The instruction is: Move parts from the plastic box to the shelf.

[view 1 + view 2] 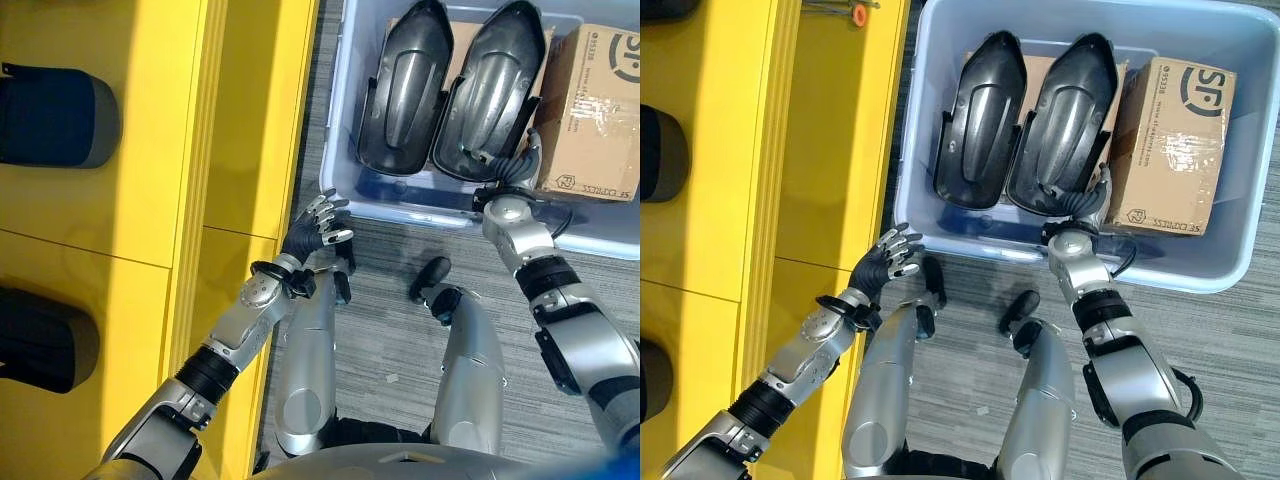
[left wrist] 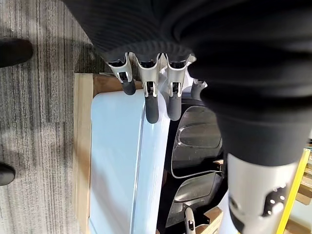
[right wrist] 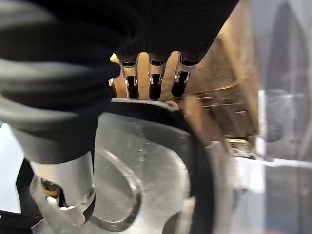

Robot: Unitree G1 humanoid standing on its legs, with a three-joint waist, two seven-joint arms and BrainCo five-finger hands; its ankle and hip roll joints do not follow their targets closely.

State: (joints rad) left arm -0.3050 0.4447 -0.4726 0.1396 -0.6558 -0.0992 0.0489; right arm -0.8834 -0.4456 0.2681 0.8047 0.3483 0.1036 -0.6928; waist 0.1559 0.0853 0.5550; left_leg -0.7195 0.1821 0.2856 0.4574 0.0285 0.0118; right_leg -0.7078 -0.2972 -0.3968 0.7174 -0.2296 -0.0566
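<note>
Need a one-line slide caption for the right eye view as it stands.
Right hand reaches into the plastic box at the nearer dark part; left hand hovers open beside the yellow shelf.

Two dark grey moulded parts (image 1: 982,120) (image 1: 1064,125) lie side by side, seemingly hollow side up, in the pale blue plastic box (image 1: 1225,262) at 12 o'clock; the yellow shelf (image 1: 830,130) stands at 9 o'clock.

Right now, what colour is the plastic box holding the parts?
Pale blue-grey, translucent. The plastic box shows best in the right eye view.
</note>
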